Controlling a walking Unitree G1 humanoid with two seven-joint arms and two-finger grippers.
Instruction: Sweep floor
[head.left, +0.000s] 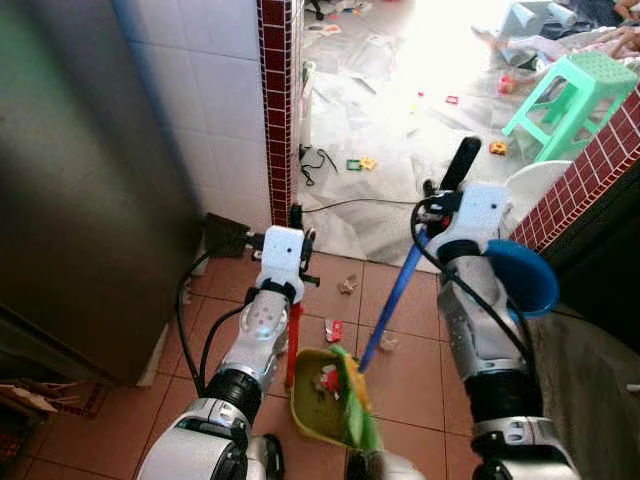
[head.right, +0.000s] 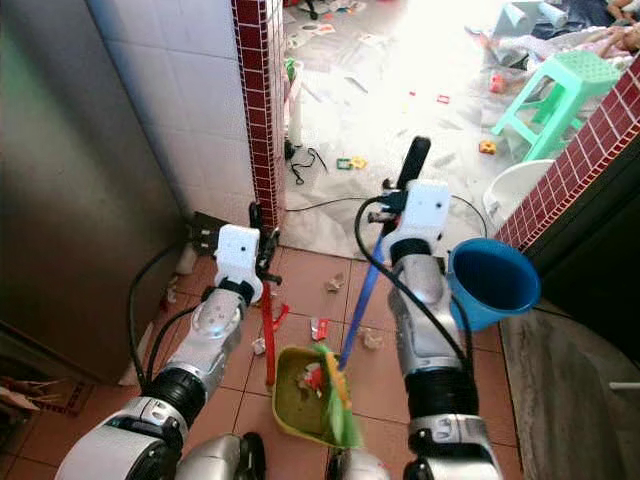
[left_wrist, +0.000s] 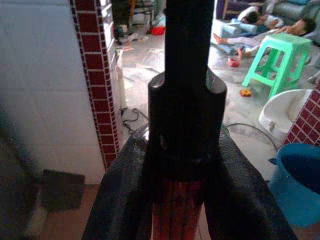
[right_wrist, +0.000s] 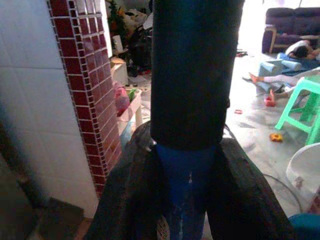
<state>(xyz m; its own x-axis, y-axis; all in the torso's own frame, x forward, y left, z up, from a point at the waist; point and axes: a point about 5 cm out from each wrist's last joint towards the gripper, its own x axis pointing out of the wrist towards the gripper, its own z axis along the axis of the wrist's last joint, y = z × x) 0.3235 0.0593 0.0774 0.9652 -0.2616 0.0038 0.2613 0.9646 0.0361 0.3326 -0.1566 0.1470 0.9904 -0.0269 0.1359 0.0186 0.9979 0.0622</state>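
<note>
Scraps of paper and a small red wrapper (head.left: 334, 329) are what matters here, sitting on the terracotta floor tiles (head.left: 400, 375) just beyond the yellow-green plastic dustpan (head.left: 318, 400), on its far side from the robot. That dustpan already has some bits in it, with the green broom bristles (head.left: 356, 392) resting right at its rim.

Left gripper (head.left: 296, 222) is clamped on the dustpan's upright red handle (head.left: 294, 345); the wrist view shows both black fingers (left_wrist: 120, 200) pressed against the stick. Right gripper (head.left: 432, 200) is closed the same way around the blue broom pole (head.left: 388, 310), which slants from the bristles up and away from the robot to its black grip end (head.left: 463, 162).

So the litter lies past the dustpan, closer to the broom side than the handle side. My guess is the right arm needs to lift the bristles out past those scraps and drag back toward the pan. One crumpled piece (head.left: 348, 285) sits farther out, nearer the dark red tiled pillar (head.left: 275, 100).
</note>
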